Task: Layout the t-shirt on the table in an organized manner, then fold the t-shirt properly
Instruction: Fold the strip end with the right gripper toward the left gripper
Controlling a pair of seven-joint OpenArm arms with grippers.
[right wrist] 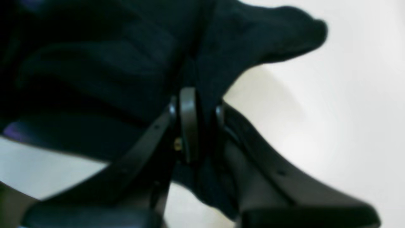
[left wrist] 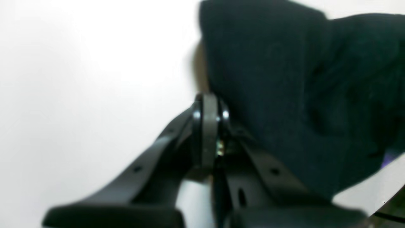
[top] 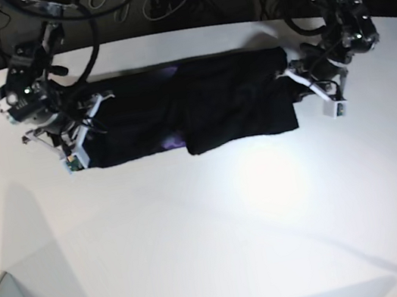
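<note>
Laying out looks to be the step in hand: the t-shirt (top: 191, 107) is bunched lengthwise at the far side of the table (top: 219, 222), the left gripper (top: 308, 83) and right gripper (top: 86, 128) each clamping 1 end, so next they should probably spread it flat.

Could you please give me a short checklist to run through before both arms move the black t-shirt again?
1. Left gripper shut at edge of the black cloth t-shirt: ok; cloth pinched: cannot tell.
2. Right gripper shut on t-shirt cloth: ok.
3. T-shirt stretched between both arms in the base view: ok.
4. T-shirt wholly over the smooth white table: ok.
5. T-shirt flat and smooth: not ok, folds and wrinkles show.
6. Sleeves laid out: cannot tell.
</note>
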